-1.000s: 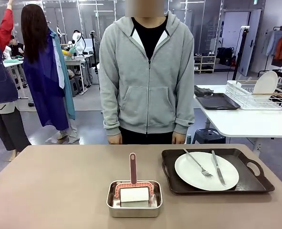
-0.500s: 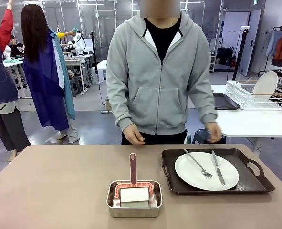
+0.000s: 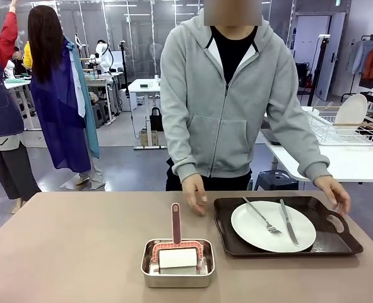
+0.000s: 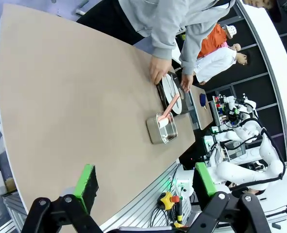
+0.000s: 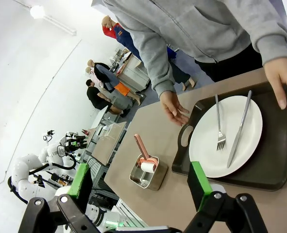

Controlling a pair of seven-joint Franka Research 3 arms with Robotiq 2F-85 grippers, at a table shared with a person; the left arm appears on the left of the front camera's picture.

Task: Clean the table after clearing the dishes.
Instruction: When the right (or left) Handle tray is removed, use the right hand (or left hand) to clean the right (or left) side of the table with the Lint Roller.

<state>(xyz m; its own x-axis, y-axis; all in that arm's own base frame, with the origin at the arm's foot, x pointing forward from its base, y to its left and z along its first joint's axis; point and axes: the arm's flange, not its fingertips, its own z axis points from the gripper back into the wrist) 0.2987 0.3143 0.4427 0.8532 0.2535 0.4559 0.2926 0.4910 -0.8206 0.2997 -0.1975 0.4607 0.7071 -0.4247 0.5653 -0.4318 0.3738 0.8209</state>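
Table [image 3: 66, 252]: left half open to its edge; tray [image 3: 328, 243] with plate [image 3: 255, 230] near right edge, person's hands [image 3: 334, 192] at both ends; left gripper [image 4: 145, 182], right gripper [image 5: 139, 180]: spread wide, empty.

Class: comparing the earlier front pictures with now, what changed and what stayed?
The person in a grey hoodie stepped toward picture right, bringing both hands down to the ends of the dark rectangular handled tray. Tray, round white plate, steel fork, knife and steel pan stayed put.
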